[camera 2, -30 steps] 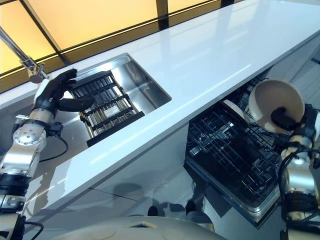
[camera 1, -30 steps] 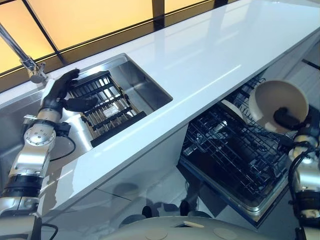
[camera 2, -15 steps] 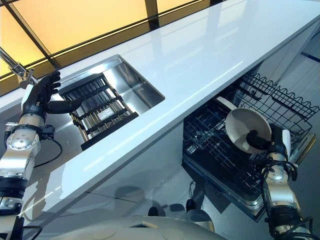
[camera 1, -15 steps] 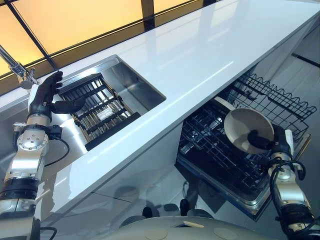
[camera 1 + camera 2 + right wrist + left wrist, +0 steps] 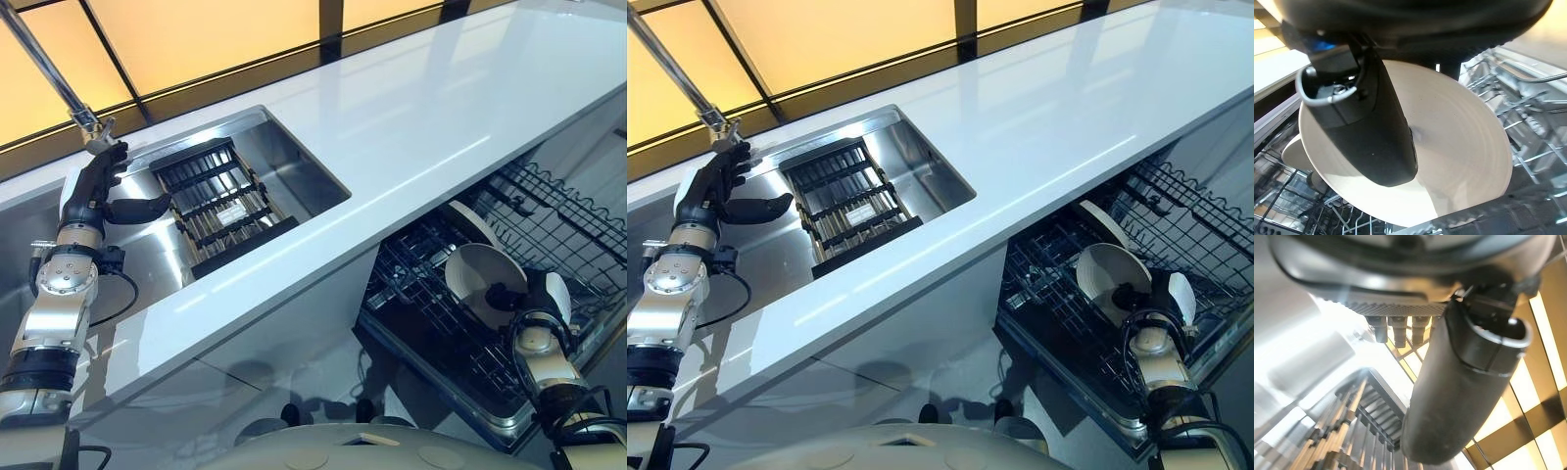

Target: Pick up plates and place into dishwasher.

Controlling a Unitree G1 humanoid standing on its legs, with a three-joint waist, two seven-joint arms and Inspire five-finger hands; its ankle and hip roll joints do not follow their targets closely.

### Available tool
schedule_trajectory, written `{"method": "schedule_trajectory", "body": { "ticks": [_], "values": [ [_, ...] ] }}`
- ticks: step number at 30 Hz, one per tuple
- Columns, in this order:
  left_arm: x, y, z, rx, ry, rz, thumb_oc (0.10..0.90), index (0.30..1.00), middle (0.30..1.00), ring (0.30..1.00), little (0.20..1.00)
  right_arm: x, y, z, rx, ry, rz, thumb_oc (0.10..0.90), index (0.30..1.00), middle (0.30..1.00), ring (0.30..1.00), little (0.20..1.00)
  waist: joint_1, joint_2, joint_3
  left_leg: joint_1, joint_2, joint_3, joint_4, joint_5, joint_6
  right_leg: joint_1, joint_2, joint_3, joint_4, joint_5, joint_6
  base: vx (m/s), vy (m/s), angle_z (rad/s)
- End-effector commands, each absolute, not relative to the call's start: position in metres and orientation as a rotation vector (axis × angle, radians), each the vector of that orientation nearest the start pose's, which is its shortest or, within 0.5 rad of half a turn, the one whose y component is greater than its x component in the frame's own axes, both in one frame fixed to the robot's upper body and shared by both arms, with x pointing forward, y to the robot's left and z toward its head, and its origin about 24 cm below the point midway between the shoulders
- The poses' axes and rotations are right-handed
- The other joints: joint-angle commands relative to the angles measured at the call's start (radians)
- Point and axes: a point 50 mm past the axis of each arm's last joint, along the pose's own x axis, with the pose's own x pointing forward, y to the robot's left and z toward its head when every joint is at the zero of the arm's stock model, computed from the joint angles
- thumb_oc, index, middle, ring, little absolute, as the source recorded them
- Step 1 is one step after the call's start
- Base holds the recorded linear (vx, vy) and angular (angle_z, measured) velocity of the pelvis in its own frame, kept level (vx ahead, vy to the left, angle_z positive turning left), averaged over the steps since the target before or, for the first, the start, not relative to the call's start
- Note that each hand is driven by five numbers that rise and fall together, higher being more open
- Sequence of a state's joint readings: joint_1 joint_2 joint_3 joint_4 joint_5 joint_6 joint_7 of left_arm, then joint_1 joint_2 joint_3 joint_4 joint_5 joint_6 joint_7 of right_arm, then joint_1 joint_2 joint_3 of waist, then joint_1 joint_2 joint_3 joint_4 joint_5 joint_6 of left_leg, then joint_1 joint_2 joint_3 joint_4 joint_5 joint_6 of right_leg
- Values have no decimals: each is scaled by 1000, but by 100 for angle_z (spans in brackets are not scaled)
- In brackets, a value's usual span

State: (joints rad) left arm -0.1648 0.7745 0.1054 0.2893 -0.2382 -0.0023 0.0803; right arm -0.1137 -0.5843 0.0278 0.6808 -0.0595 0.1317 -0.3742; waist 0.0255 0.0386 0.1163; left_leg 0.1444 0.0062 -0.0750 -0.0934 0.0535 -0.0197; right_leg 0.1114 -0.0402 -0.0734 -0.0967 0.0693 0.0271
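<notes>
A long countertop (image 5: pixel 411 127) runs across the scene, with a sink (image 5: pixel 294 166) sunk into its left part; a slatted rack (image 5: pixel 220 206) lies inside the sink, and a faucet (image 5: pixel 83 122) stands behind its left end. Below the counter's front edge, to the right, sits the dishwasher's wire rack (image 5: pixel 441 304). The round plate (image 5: pixel 485 284), pinched in the right hand (image 5: pixel 534 299), stands on edge in the wire rack, another plate (image 5: pixel 480 225) just behind it. The left hand (image 5: pixel 98 191) hangs over the sink's left end.

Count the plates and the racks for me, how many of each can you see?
Plates: 2, the plate pinched by the right hand and the plate already in the dishwasher rack.
Racks: 2, the dishwasher rack and the black sink rack beside the left hand.
Total: 4.
</notes>
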Motion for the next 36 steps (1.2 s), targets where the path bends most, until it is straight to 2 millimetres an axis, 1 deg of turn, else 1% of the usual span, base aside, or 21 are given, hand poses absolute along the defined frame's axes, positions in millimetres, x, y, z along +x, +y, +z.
{"method": "schedule_trajectory", "body": {
  "ticks": [1,3,9,10,11,12,16,17,20,21,22,27,36],
  "values": [
    [291,322,184,556,-250,255,800,900,900,900,900,250,-348,8,-845,484,-575,100,300,300,300,200,22,-14,-49,-17,-83,13,6,-48,46,18,-5,-16,21,-24,33,53,-14,18],
    [293,319,184,557,-247,238,800,900,900,900,900,253,-344,6,-837,492,-573,100,300,300,300,200,30,-11,-46,-15,-85,5,6,-47,46,21,-7,-22,22,-25,33,45,-9,23],
    [296,316,184,550,-246,212,800,900,900,900,900,270,-328,13,-851,455,-535,100,300,300,300,200,39,-5,-40,-12,-88,-4,6,-45,46,28,-9,-32,20,-25,31,26,1,16],
    [297,314,183,549,-246,205,800,900,900,900,900,273,-325,15,-857,456,-532,251,429,429,429,351,40,-4,-40,-11,-88,-5,6,-45,45,29,-10,-33,19,-25,31,22,5,8],
    [298,313,183,548,-245,199,800,900,900,900,900,276,-324,17,-860,452,-529,709,822,822,822,809,42,-4,-41,-11,-88,-5,6,-46,45,30,-10,-34,18,-25,31,22,4,3],
    [299,312,184,544,-246,192,800,900,900,900,900,279,-323,19,-866,444,-529,800,900,900,900,900,43,-3,-40,-10,-89,-5,6,-46,44,30,-10,-35,17,-25,31,0,0,0],
    [301,308,184,549,-247,171,800,900,900,900,900,290,-321,31,-882,408,-527,800,900,900,900,900,49,-3,-40,-8,-88,-5,6,-46,43,34,-11,-38,15,-26,31,-9,0,0],
    [301,306,184,550,-250,166,800,900,900,900,900,294,-319,37,-878,380,-527,800,900,900,900,900,49,-4,-39,-15,-90,-6,6,-34,44,27,-11,-37,16,-17,30,-43,2,0],
    [300,307,183,549,-253,162,800,900,900,900,900,297,-318,45,-855,335,-530,800,900,900,900,900,47,-4,-38,-14,-88,-3,6,-34,44,28,-12,-36,17,-17,30,-16,1,0],
    [300,306,183,550,-252,161,800,900,900,900,900,297,-318,45,-852,330,-532,800,900,900,900,900,47,-4,-40,-9,-88,-4,6,-44,44,34,-11,-36,15,-26,31,0,0,0],
    [300,307,183,549,-254,162,800,900,900,900,900,298,-319,51,-838,302,-539,800,900,900,900,900,44,-5,-40,-15,-89,-2,6,-35,44,28,-12,-35,16,-18,31,0,0,0],
    [298,309,182,554,-251,169,800,900,900,900,900,295,-325,65,-774,224,-571,800,900,900,900,900,30,-10,-44,-14,-85,7,6,-36,43,28,-12,-29,15,-17,34,-36,1,-1],
    [293,315,181,552,-255,195,800,900,900,900,900,287,-327,82,-735,109,-599,800,900,900,900,900,3,-16,-51,-9,-78,35,6,-41,42,25,-7,-9,11,-14,39,-34,-3,-6]
  ]
}}
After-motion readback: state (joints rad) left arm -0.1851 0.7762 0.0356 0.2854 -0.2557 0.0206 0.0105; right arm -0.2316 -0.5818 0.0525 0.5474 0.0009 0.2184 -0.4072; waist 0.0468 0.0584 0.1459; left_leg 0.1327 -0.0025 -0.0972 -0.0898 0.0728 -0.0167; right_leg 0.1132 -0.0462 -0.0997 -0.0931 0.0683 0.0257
